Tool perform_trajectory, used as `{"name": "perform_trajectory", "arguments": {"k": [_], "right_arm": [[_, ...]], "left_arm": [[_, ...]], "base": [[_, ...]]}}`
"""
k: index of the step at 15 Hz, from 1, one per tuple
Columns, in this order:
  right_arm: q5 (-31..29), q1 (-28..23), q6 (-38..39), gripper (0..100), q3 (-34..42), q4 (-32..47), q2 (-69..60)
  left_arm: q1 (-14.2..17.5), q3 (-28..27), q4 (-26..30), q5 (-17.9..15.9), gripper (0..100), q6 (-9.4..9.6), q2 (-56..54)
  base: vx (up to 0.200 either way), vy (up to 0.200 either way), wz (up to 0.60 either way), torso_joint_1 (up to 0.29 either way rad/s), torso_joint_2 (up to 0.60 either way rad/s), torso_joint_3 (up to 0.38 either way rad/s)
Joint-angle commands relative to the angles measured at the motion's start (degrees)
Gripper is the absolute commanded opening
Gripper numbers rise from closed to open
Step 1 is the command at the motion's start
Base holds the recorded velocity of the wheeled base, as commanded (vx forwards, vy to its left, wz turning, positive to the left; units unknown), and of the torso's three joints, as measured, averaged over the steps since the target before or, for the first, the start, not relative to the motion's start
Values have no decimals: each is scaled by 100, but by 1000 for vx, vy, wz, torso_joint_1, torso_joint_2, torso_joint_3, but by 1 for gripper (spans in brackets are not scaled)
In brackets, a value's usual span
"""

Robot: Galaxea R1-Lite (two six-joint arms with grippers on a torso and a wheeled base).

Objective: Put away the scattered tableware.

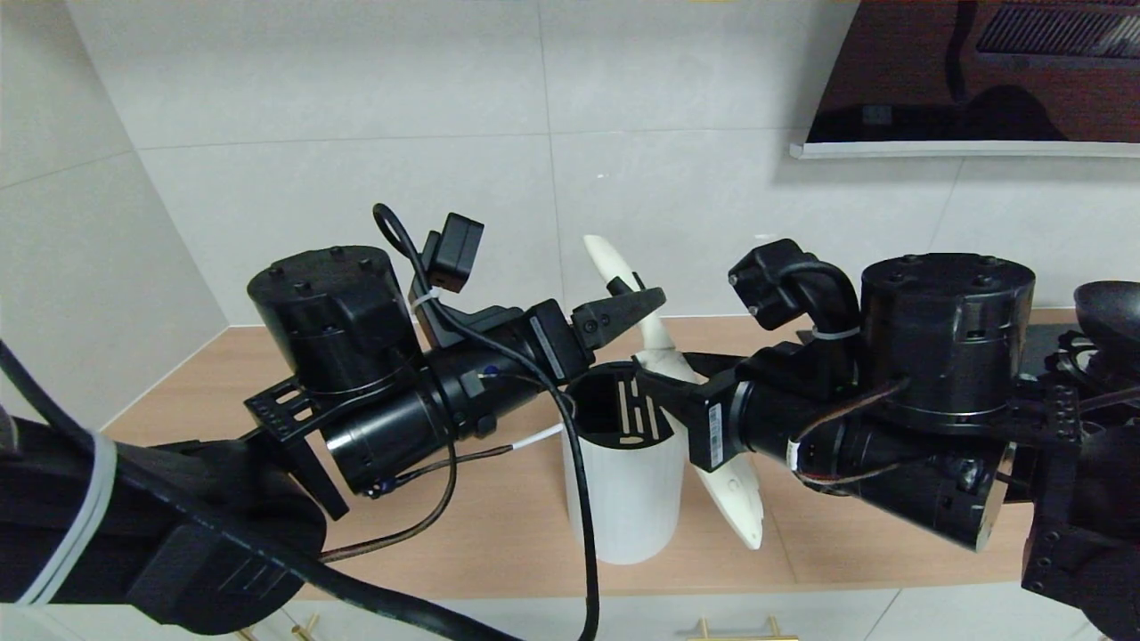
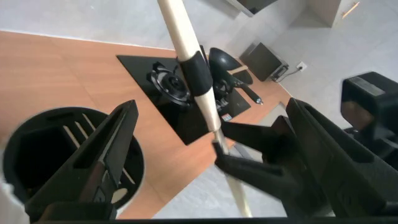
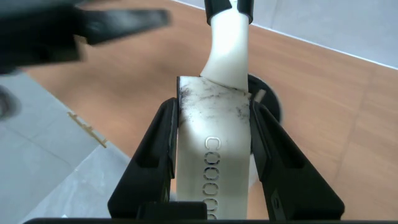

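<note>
Right gripper (image 3: 211, 111): closed narrow on the white knife (image 3: 214, 134). Pinches the wide blade by its edges between both fingers (image 3: 163, 143). Dark scuffs on the blade just past the fingertips.

Knife: off the counter (image 1: 499, 534), tilted, crossing above the right rim of the white holder (image 1: 623, 507). Not inside it. Handle end up toward the tiled wall (image 1: 356, 107), blade end low, just beside the holder's right side and toward the counter's front edge. Black band (image 2: 198, 73) around the handle.

Left gripper (image 1: 623, 319): spread wide, straddling the handle near the black band. From the left wrist view, one finger (image 2: 109, 152) on each side with a gap to the handle both ways; holding nothing. Right gripper's fingertips farther down the same knife, near the left gripper's fingers.

Holder: upright on the wooden counter, near the middle, black slotted insert in the top. Cannot tell what sits inside, too dark.

Elsewhere: black cooktop (image 2: 140, 68) set in the counter to the right of the holder, well apart from it. Black pan lying on the cooktop. Dark range hood (image 1: 980, 80) on the wall, upper right.
</note>
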Motion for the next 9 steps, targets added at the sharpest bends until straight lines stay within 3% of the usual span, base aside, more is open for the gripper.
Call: {"name": "perform_trajectory", "arguments": {"k": [1,5,9], "right_arm": [[1,78,1,0,39,-14,42],[1,148,-8,0,136,-145,25],[1,253,-8,0,189,-181,16]], "left_arm": [[-8,-13,-6,-4,100,-27,33],[1,-22,-76,-39,100,-203,51],[1,-22,-340,-22,100,-203,244]], "base": [[0,0,0,0,0,0],[0,0,0,0,0,0],[0,0,0,0,0,0]]}}
